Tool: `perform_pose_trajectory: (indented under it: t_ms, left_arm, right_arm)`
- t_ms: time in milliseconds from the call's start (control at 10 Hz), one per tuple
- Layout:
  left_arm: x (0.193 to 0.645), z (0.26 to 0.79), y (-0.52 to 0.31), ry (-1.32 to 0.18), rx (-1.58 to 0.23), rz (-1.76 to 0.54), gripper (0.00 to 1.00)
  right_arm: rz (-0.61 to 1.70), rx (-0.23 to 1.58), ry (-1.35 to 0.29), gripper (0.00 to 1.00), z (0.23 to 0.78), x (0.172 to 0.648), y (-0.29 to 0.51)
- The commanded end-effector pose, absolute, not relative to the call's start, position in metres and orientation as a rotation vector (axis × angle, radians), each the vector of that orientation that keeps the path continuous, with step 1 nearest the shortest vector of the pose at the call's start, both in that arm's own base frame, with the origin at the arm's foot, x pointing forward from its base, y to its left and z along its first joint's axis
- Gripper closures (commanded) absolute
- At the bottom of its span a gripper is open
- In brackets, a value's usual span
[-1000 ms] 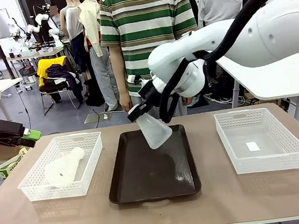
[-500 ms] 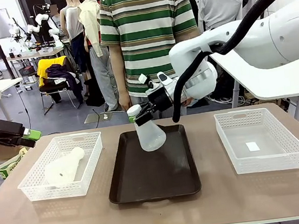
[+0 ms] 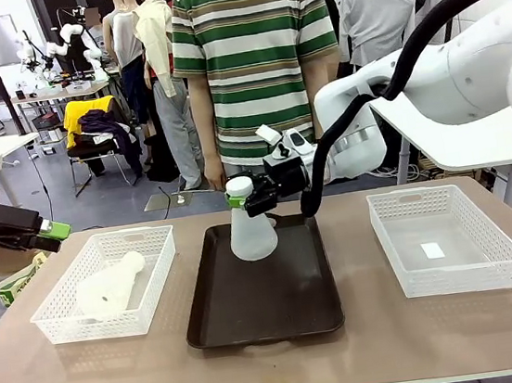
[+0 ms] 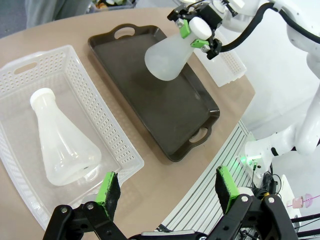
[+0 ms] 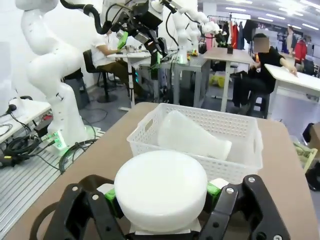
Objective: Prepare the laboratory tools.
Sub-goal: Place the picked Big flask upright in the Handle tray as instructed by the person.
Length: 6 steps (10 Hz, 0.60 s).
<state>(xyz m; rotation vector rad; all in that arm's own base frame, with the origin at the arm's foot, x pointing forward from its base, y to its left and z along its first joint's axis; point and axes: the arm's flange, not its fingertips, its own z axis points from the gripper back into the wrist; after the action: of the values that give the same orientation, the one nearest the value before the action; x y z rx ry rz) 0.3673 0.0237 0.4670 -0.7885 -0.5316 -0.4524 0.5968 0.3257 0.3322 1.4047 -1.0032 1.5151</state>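
Note:
My right gripper (image 3: pixel 239 196) is shut on the neck of a frosted-white conical flask (image 3: pixel 252 235). It holds the flask upright over the far part of the dark brown tray (image 3: pixel 261 305); I cannot tell whether the base touches. In the right wrist view the flask's white cap (image 5: pixel 160 189) sits between the green pads of the right gripper (image 5: pixel 161 196). A second flask (image 3: pixel 109 286) lies on its side in the left white basket (image 3: pixel 62 327). My left gripper (image 4: pixel 167 190) hangs open by that basket's outer rim, off to the side of the lying flask (image 4: pixel 62 145).
A white mesh basket (image 3: pixel 452 265) stands on the right with only a small label inside. A person in a green-striped shirt (image 3: pixel 253 52) stands at the far edge behind the tray. Bare tabletop (image 3: pixel 277 362) runs along the near edge.
The held flask has swung from tilted to upright over the tray. The right arm's elbow has drawn back to the right. The left arm has not moved.

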Motion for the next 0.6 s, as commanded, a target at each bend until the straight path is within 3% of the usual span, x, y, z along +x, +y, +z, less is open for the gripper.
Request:
perform_pose_trajectory:
  t_ms: [0,500]
  left_arm:
    - [0.368,0.465,0.025,-0.553,-0.809,-0.466,0.00]
    - [0.368,0.465,0.025,-0.553,-0.809,-0.466,0.00]
  right_arm:
    - [1.454,1.434,-1.038,1.00,0.323,0.605,0.329]
    - [1.402,1.392,-1.012,1.00,0.306,0.613,0.338]
